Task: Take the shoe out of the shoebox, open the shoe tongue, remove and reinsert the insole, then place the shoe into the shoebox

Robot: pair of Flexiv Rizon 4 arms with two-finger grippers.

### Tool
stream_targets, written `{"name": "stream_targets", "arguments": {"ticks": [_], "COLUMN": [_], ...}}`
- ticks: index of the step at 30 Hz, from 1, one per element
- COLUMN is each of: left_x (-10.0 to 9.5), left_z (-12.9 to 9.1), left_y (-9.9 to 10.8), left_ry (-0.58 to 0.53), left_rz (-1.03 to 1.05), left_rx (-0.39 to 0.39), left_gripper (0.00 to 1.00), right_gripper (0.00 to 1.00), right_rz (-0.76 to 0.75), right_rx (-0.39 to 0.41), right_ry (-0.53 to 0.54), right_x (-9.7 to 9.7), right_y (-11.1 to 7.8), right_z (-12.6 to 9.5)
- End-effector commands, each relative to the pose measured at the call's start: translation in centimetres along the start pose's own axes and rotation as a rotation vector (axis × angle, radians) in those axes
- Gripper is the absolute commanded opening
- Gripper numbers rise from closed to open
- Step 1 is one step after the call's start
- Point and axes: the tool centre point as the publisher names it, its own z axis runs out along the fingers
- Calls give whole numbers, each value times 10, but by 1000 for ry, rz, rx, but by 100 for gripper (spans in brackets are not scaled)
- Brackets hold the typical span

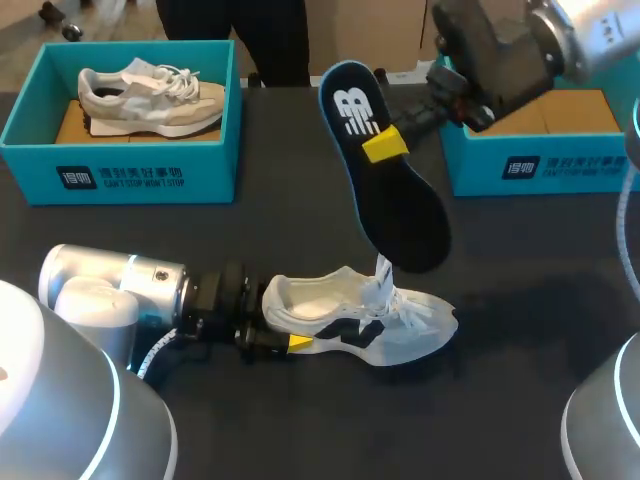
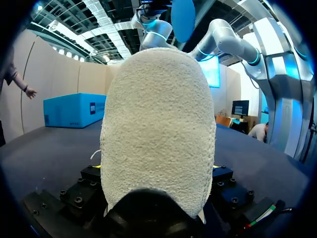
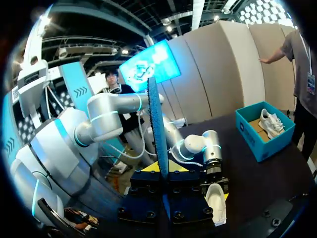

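Left pincer [image 1: 282, 328] is seemingly clamping the shoe [image 1: 360, 315] while right pincer [image 1: 386, 145] is gripping the freed insole [image 1: 390, 205], needing reinsertion next.

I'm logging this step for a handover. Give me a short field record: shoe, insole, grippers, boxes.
shoe: on the table, outside the boxes
insole: out, held in the air above the shoe
left gripper: shut on the shoe's heel
right gripper: shut on the insole
left shoebox: holds a second shoe
right shoebox: partly hidden behind right arm
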Motion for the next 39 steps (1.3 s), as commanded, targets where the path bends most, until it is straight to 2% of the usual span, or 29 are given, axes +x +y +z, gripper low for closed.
{"name": "stream_targets", "arguments": {"ticks": [1,6,14,16,17,31,33,39], "left_x": [-2,-2,-2,-2,-2,-2,-2,-2], "left_z": [1,1,1,1,1,1,1,1], "left_y": [6,6,6,6,6,6,6,6], "left_ry": [0,0,0,0,0,0,0,0], "left_rz": [0,0,0,0,0,0,0,0], "left_rx": [0,0,0,0,0,0,0,0], "left_gripper": [0,0,0,0,0,0,0,0], "right_gripper": [0,0,0,0,0,0,0,0], "right_rz": [-1,-1,57,86,131,138,124,115], "right_rx": [-26,-26,-198,-297,-321,-334,-374,-406], "right_ry": [-19,-19,-124,-122,-114,-117,-112,-124], "right_x": [6,6,43,50,51,50,53,66], "right_y": [-5,-5,-6,-3,-2,-1,5,22], "right_z": [0,0,-30,-34,-35,-35,-39,-50]}}
